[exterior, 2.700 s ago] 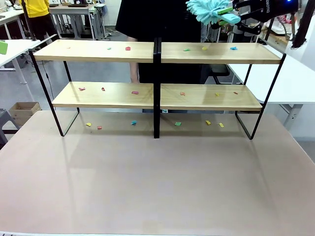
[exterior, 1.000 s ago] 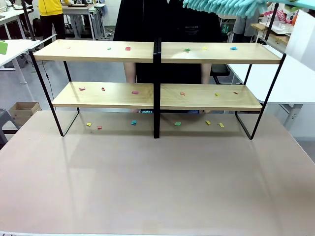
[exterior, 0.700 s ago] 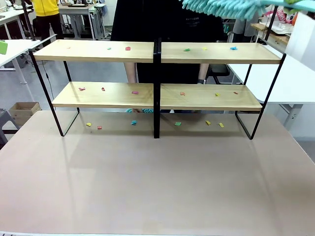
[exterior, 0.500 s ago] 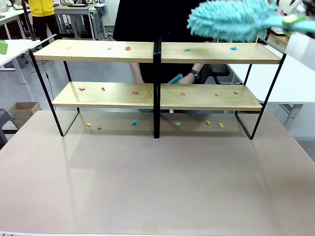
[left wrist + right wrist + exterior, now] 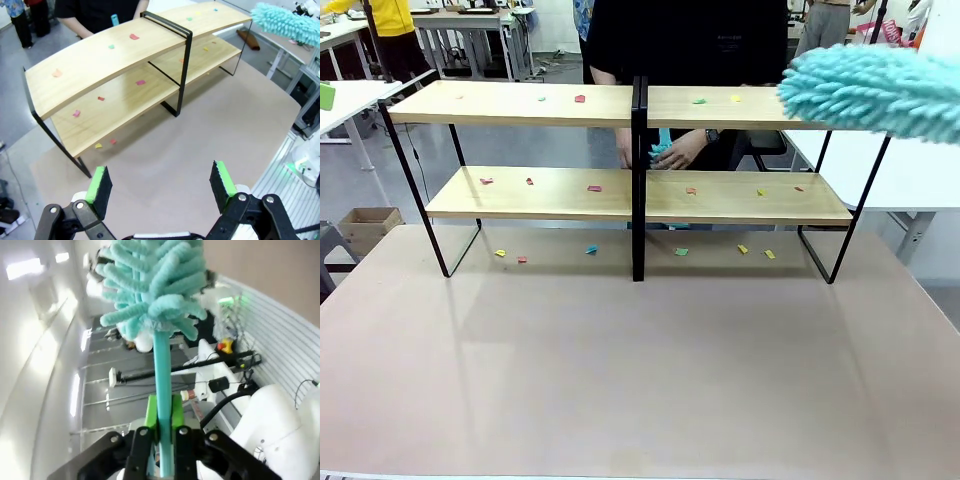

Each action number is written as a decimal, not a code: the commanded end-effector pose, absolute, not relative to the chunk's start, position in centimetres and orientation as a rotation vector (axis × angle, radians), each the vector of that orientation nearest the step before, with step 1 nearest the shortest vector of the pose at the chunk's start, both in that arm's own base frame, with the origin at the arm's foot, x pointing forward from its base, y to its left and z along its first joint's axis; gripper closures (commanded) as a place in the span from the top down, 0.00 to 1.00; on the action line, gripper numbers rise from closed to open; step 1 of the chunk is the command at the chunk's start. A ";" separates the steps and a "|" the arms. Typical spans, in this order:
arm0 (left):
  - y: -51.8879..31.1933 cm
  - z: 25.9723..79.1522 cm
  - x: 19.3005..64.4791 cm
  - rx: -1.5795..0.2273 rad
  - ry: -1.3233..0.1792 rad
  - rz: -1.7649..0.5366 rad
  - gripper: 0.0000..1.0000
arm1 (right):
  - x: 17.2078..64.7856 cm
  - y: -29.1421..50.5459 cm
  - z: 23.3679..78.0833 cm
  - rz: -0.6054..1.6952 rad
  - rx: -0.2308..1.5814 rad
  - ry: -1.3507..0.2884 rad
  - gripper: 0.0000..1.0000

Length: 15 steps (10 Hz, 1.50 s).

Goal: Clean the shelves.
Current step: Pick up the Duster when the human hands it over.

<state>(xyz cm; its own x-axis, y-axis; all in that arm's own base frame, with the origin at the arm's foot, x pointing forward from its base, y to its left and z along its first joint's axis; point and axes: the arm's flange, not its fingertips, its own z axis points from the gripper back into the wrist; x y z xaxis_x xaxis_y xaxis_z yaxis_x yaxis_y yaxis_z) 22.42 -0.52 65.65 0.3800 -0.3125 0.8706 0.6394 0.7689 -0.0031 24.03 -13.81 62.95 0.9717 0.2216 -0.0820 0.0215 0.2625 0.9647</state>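
Note:
The shelves point(image 5: 520, 103) stand across the far half of the table, four light-wood boards in a black frame with small coloured scraps on both tiers; the left wrist view shows the shelves point(image 5: 125, 60) from above. A fluffy teal duster point(image 5: 870, 92) hangs at the top tier's right end, and the same duster point(image 5: 282, 24) appears far right in the left wrist view. My right gripper point(image 5: 162, 422) is shut on the duster's point(image 5: 155, 285) teal handle. My left gripper point(image 5: 160, 185) is open, high above the table. A person's hand point(image 5: 675, 152) holds a second teal duster behind the shelves' middle.
Several coloured scraps point(image 5: 590, 249) lie on the beige tabletop point(image 5: 620, 370) under the rack. A person in black point(image 5: 690, 40) stands behind the shelves. White side tables point(image 5: 920, 165) flank the scene, and a cardboard box point(image 5: 368, 225) sits on the floor at left.
The duster has swung down and to the right, from above the shelves to the top tier's right end. The person's hand with a second teal duster has come in behind the middle post.

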 end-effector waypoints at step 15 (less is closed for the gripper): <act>-0.5 65.6 22.5 -0.368 -1.009 -0.625 1.00 | 22.7 -15.7 60.3 0.167 1.311 0.262 0.13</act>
